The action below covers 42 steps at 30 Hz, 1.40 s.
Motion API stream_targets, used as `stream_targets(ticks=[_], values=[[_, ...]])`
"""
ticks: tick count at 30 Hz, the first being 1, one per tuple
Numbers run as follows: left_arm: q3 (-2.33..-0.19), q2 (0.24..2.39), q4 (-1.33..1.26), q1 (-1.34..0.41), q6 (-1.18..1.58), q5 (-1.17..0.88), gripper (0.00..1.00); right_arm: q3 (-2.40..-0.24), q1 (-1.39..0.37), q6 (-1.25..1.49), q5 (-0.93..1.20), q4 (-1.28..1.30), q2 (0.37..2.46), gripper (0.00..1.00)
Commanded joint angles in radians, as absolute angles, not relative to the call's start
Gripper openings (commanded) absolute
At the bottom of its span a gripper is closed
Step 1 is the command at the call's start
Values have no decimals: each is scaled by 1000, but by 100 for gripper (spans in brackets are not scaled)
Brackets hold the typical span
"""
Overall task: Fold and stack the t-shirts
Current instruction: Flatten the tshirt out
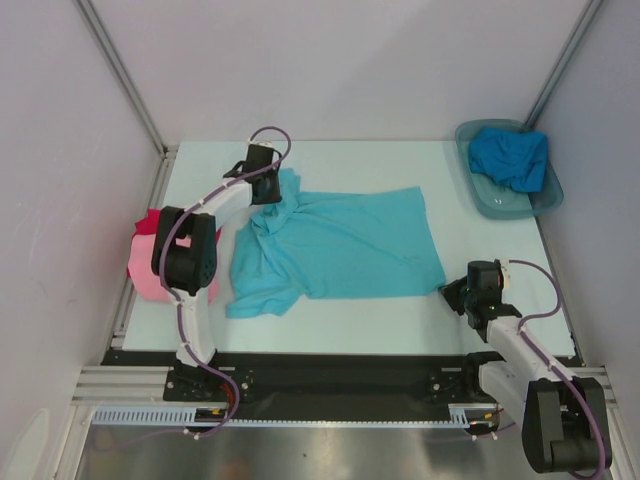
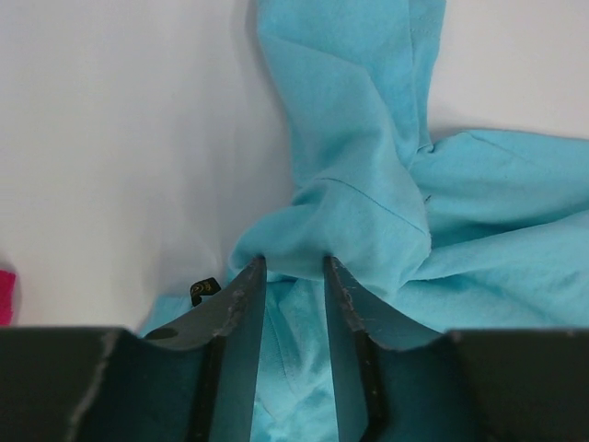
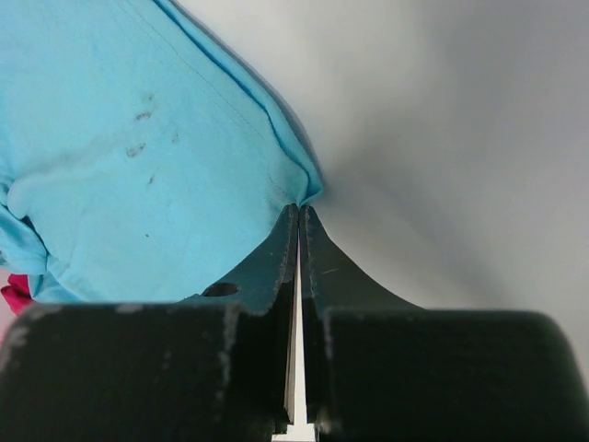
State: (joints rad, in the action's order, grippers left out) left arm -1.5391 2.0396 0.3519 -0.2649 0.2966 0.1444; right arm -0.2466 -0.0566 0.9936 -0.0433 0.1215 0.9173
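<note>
The turquoise t-shirt (image 1: 350, 245) looks soft and limp, so hems grip best. The right gripper (image 3: 299, 212) pinches its near right corner; the left gripper (image 2: 294, 267) is narrowly parted at bunched cloth.

You're looking over pale tabletop (image 1: 400, 160) sitting between plain white walls (image 1: 330, 60); metal frame posts (image 1: 121, 75) rising in corners; soft even light falling.

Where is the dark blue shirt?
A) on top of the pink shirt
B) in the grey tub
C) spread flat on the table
B: the dark blue shirt lies bunched up inside the grey tub at the table's far right corner.
</note>
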Motion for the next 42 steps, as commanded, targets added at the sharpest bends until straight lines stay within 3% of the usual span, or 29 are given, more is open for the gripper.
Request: stream_targets(ticks=[1, 12, 14, 15, 18, 25, 26, 27, 29, 30, 31, 33, 42], values=[[-1577, 2060, 324, -264, 301, 132, 38, -249, -49, 980, -41, 114, 899, 0], [-1644, 2088, 333, -264, 295, 97, 41, -247, -48, 980, -38, 97, 916, 0], [-1646, 2092, 337, -264, 293, 97, 30, -245, -48, 980, -35, 91, 916, 0], [-1646, 2095, 337, -264, 295, 97, 18, -245, -48, 982, -34, 92, 917, 0], [-1641, 2098, 337, -265, 301, 95, 0, -241, -43, 979, -32, 92, 914, 0], [-1621, 2079, 330, -265, 284, 120, 0, -238, -35, 974, -25, 94, 903, 0], [-1624, 2077, 331, -265, 282, 123, 2, -238, -35, 974, -25, 89, 907, 0], [-1626, 2072, 334, -265, 281, 132, 19, -239, -35, 974, -23, 84, 913, 0], [-1626, 2056, 334, -265, 278, 137, 35, -239, -35, 976, -20, 78, 920, 0], [-1625, 2049, 334, -265, 276, 132, 47, -242, -37, 976, -17, 72, 928, 0], [-1626, 2042, 334, -265, 267, 118, 51, -244, -35, 976, -15, 72, 930, 0], [-1635, 2037, 330, -265, 261, 97, 55, -245, -37, 976, -15, 71, 931, 0], [-1647, 2023, 321, -273, 285, 25, 52, -249, -40, 974, -11, 54, 950, 0]])
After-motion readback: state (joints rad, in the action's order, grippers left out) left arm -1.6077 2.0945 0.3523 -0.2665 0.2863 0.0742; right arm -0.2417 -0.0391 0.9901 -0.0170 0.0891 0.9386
